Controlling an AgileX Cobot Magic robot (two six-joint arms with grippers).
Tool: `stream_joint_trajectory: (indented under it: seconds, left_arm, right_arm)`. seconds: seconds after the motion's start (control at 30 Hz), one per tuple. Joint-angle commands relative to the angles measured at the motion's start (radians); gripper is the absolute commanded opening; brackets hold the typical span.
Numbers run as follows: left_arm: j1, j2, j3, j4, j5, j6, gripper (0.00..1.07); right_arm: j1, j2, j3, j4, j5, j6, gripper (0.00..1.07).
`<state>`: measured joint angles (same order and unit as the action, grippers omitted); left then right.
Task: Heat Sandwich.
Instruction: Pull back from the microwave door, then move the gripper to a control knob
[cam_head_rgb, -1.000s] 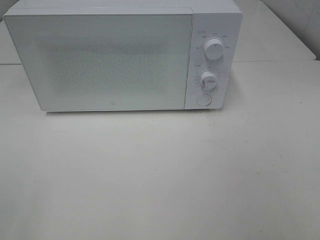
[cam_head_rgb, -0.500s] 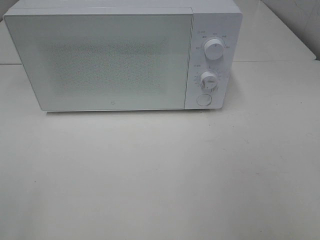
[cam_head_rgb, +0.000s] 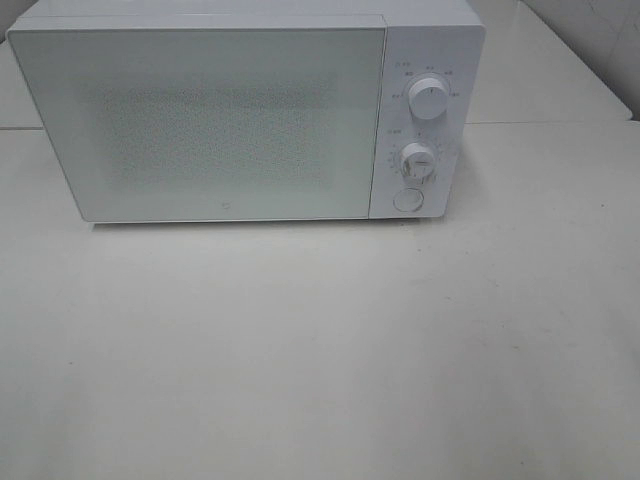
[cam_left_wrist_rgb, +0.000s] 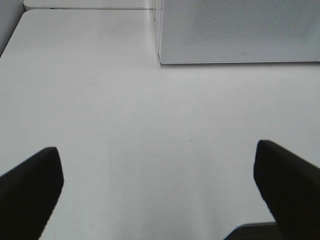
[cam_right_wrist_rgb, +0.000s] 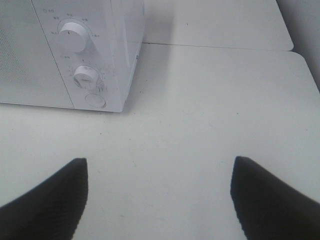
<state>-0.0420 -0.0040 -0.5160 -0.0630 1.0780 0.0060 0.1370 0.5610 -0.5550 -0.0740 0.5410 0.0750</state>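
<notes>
The sandwich is out of view in every frame. A white microwave (cam_head_rgb: 240, 110) stands at the back of the table with its door shut; its two knobs (cam_head_rgb: 428, 98) and a round button (cam_head_rgb: 407, 199) sit on the right panel. Neither arm appears in the exterior high view. My left gripper (cam_left_wrist_rgb: 157, 190) is open over bare table, short of the microwave's front left corner (cam_left_wrist_rgb: 161, 57). My right gripper (cam_right_wrist_rgb: 159, 197) is open too, with nothing between its fingers, in front of the microwave's control panel (cam_right_wrist_rgb: 85, 75).
The white table (cam_head_rgb: 320, 350) stretches wide in front of the microwave. A seam (cam_head_rgb: 560, 122) between table tops runs behind on the right. A table edge (cam_left_wrist_rgb: 10, 40) shows in the left wrist view.
</notes>
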Motion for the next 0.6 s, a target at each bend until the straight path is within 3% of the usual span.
stream_joint_trajectory:
  seconds: [0.03, 0.6]
  left_arm:
    - [0.001, -0.026, 0.001, 0.002, -0.011, -0.006, 0.98]
    - [0.001, -0.026, 0.001, 0.002, -0.011, -0.006, 0.98]
  right_arm:
    - [-0.006, 0.063, -0.008, 0.003, -0.093, 0.003, 0.76]
    - [-0.006, 0.307, -0.008, 0.003, -0.426, 0.003, 0.76]
